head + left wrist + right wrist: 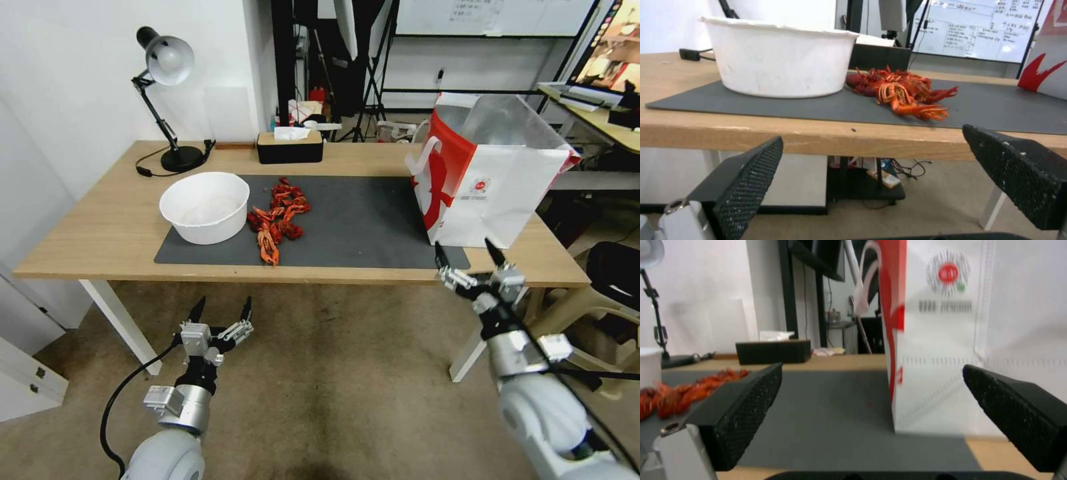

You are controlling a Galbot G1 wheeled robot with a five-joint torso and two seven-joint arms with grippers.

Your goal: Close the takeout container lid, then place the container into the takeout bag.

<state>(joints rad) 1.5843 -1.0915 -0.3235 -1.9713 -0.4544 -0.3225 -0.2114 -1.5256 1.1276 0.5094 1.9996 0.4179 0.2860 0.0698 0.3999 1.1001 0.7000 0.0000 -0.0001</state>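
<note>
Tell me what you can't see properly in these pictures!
1. Bottom of the boxy red-and-white paper takeout bag: head view, hidden by its own walls, so contents unknown.
2. Grey lettering under the bag's round red logo: right wrist view, blurred.
3. Whiteboard writing: left wrist view, too small.
4. Inside of the round white bowl: left wrist view, hidden by its wall.

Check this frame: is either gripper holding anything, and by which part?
Nothing is held. The left gripper hangs open below the table's front edge, and the right gripper is open at the table edge in front of the takeout bag, not touching it.
</note>
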